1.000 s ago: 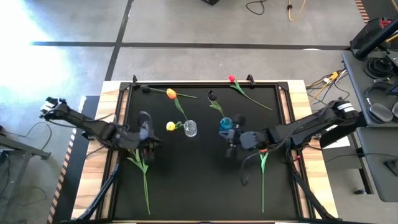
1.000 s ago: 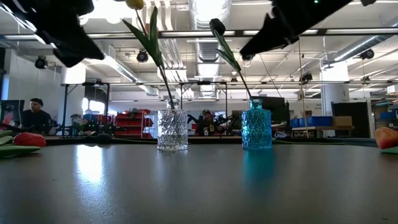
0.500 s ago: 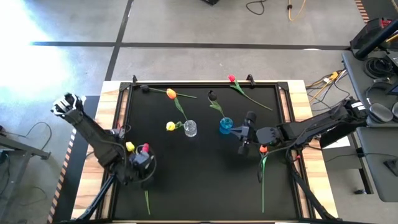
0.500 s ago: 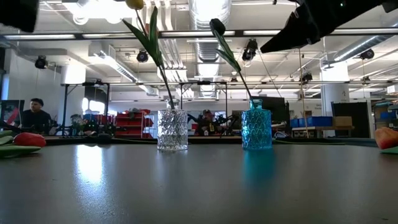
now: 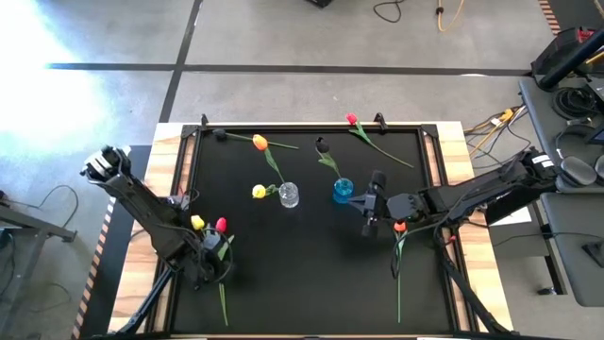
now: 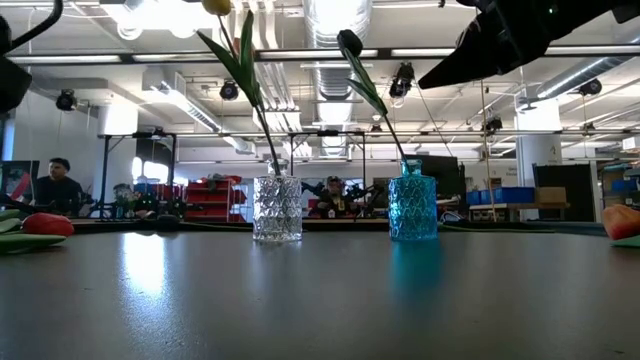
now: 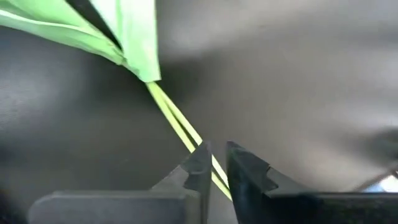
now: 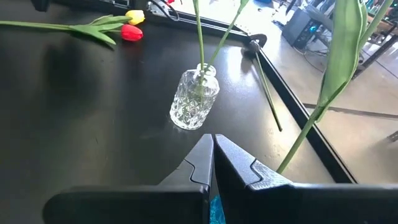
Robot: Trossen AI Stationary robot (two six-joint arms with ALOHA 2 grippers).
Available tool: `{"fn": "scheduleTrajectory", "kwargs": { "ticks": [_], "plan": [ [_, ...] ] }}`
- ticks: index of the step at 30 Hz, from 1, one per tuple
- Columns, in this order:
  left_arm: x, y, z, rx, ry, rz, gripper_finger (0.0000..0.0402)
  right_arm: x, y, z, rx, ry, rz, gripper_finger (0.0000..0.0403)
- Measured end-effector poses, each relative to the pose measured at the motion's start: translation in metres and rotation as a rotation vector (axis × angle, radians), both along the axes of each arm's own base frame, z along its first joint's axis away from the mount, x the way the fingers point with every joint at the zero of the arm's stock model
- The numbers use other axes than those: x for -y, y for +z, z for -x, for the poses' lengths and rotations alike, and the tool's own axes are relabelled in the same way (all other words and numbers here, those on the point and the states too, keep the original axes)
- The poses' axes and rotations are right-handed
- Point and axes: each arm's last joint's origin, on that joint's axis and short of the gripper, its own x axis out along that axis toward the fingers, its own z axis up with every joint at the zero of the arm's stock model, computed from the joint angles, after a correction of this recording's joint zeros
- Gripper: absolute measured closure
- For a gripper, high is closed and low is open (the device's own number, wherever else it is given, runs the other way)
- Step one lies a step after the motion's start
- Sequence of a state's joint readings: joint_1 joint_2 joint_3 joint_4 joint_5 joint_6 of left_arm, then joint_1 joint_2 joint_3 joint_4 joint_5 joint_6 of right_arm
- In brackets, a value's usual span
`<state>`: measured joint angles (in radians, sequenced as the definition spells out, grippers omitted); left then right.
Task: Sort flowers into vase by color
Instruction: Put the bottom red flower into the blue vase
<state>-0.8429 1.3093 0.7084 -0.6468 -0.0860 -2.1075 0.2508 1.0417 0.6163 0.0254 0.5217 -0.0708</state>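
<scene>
High view: left gripper (image 5: 215, 247) low over the near-left of the black surface (image 5: 302, 274), on a pair of flowers, one yellow head (image 5: 196, 223), one red head (image 5: 220, 225), green stems (image 5: 222, 300) trailing toward the near edge. Clear vase (image 5: 289, 195) holds a yellow flower (image 5: 259, 192); blue vase (image 5: 343, 190) holds a dark-headed stem. Dark flower (image 5: 260, 143) and pink flower (image 5: 352, 120) lie along the far edge; another stem (image 5: 397, 274) lies near right. Right gripper (image 5: 370, 202) hovers just beside the blue vase.

Low view: both vases upright, well apart.

Left wrist view: jaws nearly closed, over two thin stems (image 7: 180, 127).

Right wrist view: jaws pressed together, empty, beside the blue vase.

Judgement: pick-up step. The jaws are over two flowers of different colour; next move calls for separating them, then lifting one to the matching vase.
</scene>
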Motion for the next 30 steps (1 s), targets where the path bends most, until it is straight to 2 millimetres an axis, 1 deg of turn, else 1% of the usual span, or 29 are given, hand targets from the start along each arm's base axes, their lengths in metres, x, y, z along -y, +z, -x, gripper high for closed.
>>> {"fn": "scheduleTrajectory", "kwargs": {
  "ticks": [6,10,13,18,21,25,30],
  "plan": [
    [0.0,-0.014,0.001,-0.082,0.037,-0.024,0.0315,0.0,0.0,0.0,0.002,0.001,-0.001,0.0394],
    [-0.002,-0.019,0.003,-0.105,0.027,-0.054,0.03,0.0,0.0,0.0,0.001,0.002,-0.001,0.0394],
    [-0.005,-0.023,0.006,-0.111,0.029,-0.072,0.03,0.0,0.0,0.0,0.001,0.002,0.0,0.0394],
    [-0.012,-0.03,0.01,-0.088,0.04,-0.083,0.0315,0.0,0.0,0.0,0.0,0.004,0.004,0.0394],
    [-0.012,-0.033,0.011,-0.069,0.045,-0.062,0.0323,0.0,0.0,0.0,-0.001,0.004,0.005,0.0394],
    [-0.013,-0.037,0.011,-0.058,0.045,-0.049,0.0325,0.0,0.0,0.0,-0.001,0.004,0.006,0.0394],
    [-0.013,-0.037,0.011,-0.051,0.031,-0.047,0.0325,0.0,0.0,0.0,-0.001,0.004,0.007,0.0394]
  ]
}}
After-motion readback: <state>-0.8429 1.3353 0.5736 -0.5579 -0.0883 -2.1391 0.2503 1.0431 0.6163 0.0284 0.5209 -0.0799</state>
